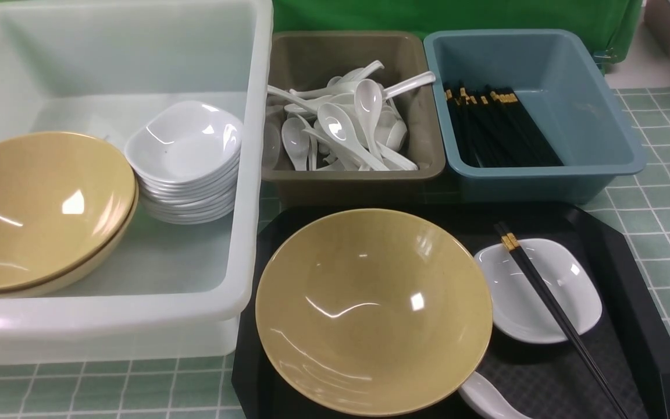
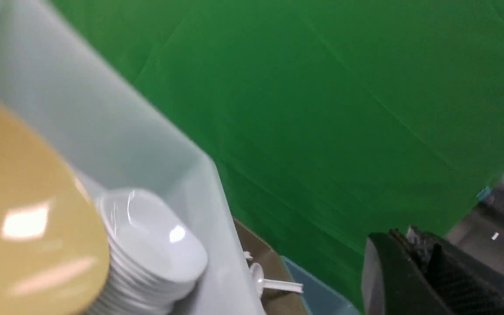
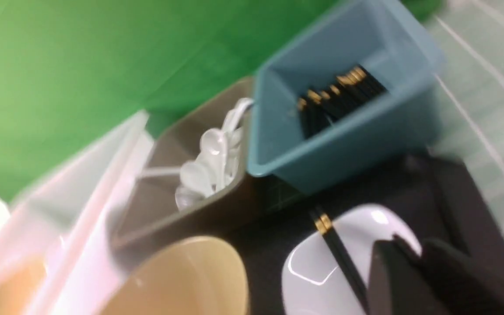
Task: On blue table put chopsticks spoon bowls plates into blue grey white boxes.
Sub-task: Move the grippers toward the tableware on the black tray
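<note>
Chopsticks (image 1: 556,314), one black pair with gold bands, lie slantwise across a small white plate (image 1: 521,308) on the black tray (image 1: 631,291). Beside them are a tan bowl (image 1: 370,314) and a white spoon (image 1: 486,401). My right hand (image 3: 409,262) is held up short of the tray, its dark fingers well away from the pair. It is nearly closed and does not touch them. My left hand (image 2: 403,240), closed with nothing in it, is by the white box (image 1: 253,174), which holds stacked plates (image 1: 186,163) and two bowls (image 1: 38,209). A bundle of sticks (image 1: 498,128) fills the blue box (image 1: 620,116) and loose spoons (image 1: 341,128) the grey box (image 1: 300,58), all on the teal worktop (image 1: 660,233).
</note>
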### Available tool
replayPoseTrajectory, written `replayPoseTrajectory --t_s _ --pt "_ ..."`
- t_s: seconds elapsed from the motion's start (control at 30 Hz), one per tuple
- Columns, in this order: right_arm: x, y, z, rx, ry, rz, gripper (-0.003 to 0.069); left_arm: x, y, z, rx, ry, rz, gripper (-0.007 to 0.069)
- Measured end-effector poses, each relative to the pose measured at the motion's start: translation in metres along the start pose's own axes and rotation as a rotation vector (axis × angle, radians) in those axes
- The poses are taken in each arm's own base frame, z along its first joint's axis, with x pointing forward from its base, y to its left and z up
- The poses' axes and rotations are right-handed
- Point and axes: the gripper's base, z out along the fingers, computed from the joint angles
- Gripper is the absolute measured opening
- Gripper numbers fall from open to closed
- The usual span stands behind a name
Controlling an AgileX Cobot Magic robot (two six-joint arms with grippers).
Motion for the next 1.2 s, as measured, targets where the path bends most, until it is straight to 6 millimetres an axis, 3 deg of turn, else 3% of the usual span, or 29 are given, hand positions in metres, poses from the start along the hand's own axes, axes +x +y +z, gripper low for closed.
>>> replayPoseTrajectory --t_s 0.03,0.13,0.27,0.33,0.4,0.5,0.6,0.7,0.83,0.9,1.0,1.2 --pt "-0.013 0.009 0.001 0.007 0.039 -0.097 0.0049 -0.004 -0.006 0.001 0.004 0.040 0.105 0.0001" --pt "-0.032 0.022 0.006 0.027 0.120 -0.239 0.0037 -0.010 -0.013 0.008 -0.013 0.156 0.230 0.0001" --pt "-0.078 0.051 0.041 0.058 0.407 -0.521 0.0036 -0.022 -0.015 0.041 -0.135 0.530 0.373 0.0001" --pt "-0.087 0.056 0.053 0.060 0.495 -0.558 0.0036 -0.027 -0.015 0.050 -0.166 0.621 0.403 0.0001" --pt "-0.097 0.066 0.077 0.049 0.653 -0.598 0.0036 -0.037 -0.016 0.065 -0.218 0.782 0.449 0.0001" --pt "-0.097 0.075 0.102 0.007 0.790 -0.657 0.0036 -0.047 -0.016 0.085 -0.250 0.944 0.479 0.0001" --pt "-0.085 0.084 0.131 -0.036 0.923 -0.722 0.0036 -0.049 -0.023 0.111 -0.194 1.064 0.508 0.0001" --pt "-0.073 0.086 0.148 -0.037 0.994 -0.768 0.0038 -0.044 -0.037 0.128 -0.078 1.119 0.554 0.0001" --pt "-0.047 0.077 0.181 0.011 1.113 -0.794 0.0055 -0.015 -0.073 0.163 0.183 1.222 0.662 0.0001" --pt "-0.042 0.074 0.188 0.017 1.123 -0.795 0.0069 -0.005 -0.082 0.171 0.233 1.243 0.680 0.0001" --pt "-0.025 0.066 0.211 0.048 1.149 -0.778 0.0174 0.027 -0.104 0.187 0.346 1.306 0.723 0.0001" --pt "-0.002 0.052 0.235 0.100 1.200 -0.769 0.0388 0.066 -0.111 0.196 0.389 1.425 0.773 0.0001"
